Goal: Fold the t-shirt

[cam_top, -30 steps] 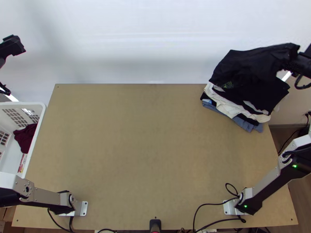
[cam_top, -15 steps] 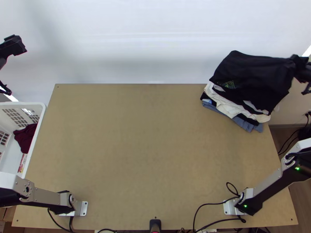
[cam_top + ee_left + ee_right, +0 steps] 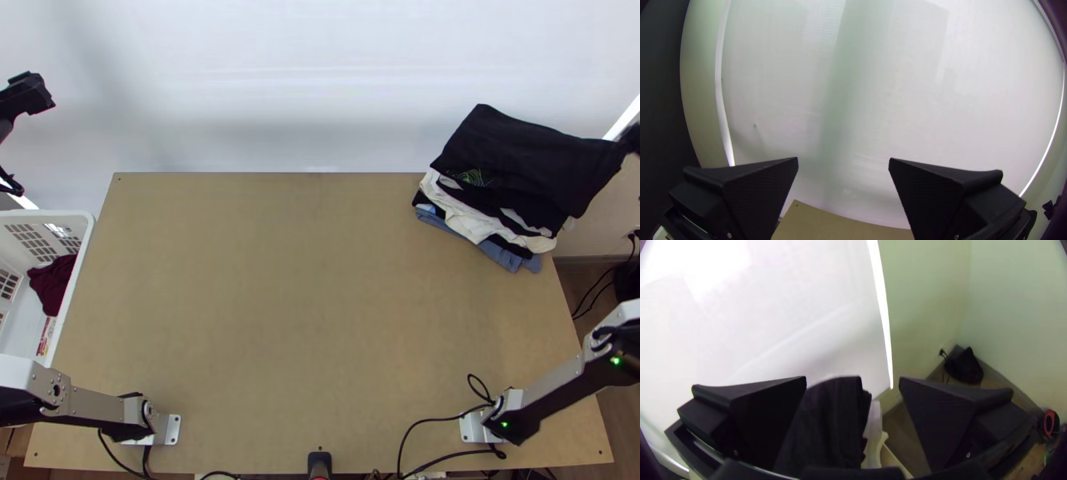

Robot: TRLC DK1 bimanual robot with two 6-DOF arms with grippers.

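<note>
Your black t-shirt (image 3: 520, 152) looks folded, on top of the pile (image 3: 465, 216) at the table's (image 3: 320, 320) far right corner. Fold's likely done; maybe straighten the overhang. Left gripper (image 3: 843, 158) and right gripper (image 3: 852, 378): both wide open, nothing gripped. Count: one pile (layers uncountable), one basket (image 3: 48, 214), one maroon cloth (image 3: 53, 284) inside.

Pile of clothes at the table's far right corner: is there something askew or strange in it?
Yes, it looks untidy: the black garment on top juts right beyond the layers below, seemingly off the table, and the white layer and blue layer stick out unevenly.
</note>
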